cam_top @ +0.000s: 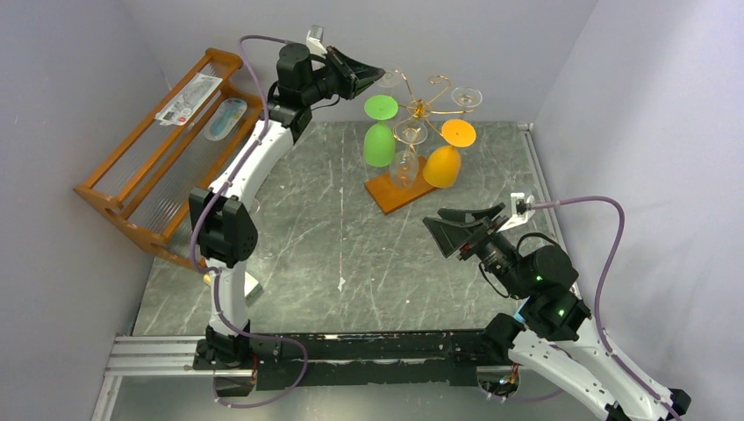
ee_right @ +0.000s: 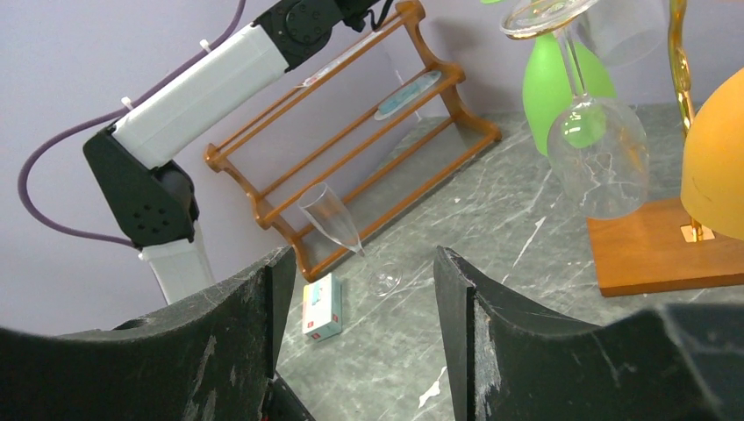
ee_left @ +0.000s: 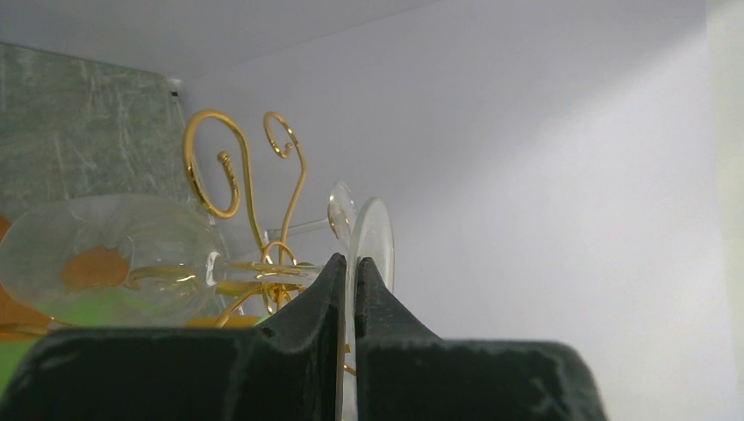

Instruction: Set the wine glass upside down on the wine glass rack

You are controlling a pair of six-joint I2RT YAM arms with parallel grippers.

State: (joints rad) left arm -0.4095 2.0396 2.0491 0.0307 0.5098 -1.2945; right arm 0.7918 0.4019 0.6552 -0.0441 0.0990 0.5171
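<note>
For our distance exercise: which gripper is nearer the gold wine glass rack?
Left. The left gripper is at the rack's curled arms; the right gripper is apart, near its base.

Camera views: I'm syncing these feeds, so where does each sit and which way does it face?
Top external: above and behind the bases, looking down on the table; both arms show, left gripper raised at the wine glass rack.
Left wrist: high by the rack's curls, facing the right wall; its fingers pinch the wine glass foot.
Right wrist: raised, facing left toward the slatted shelf; its open fingers and the left arm show.
Shared: all three see the rack.
</note>
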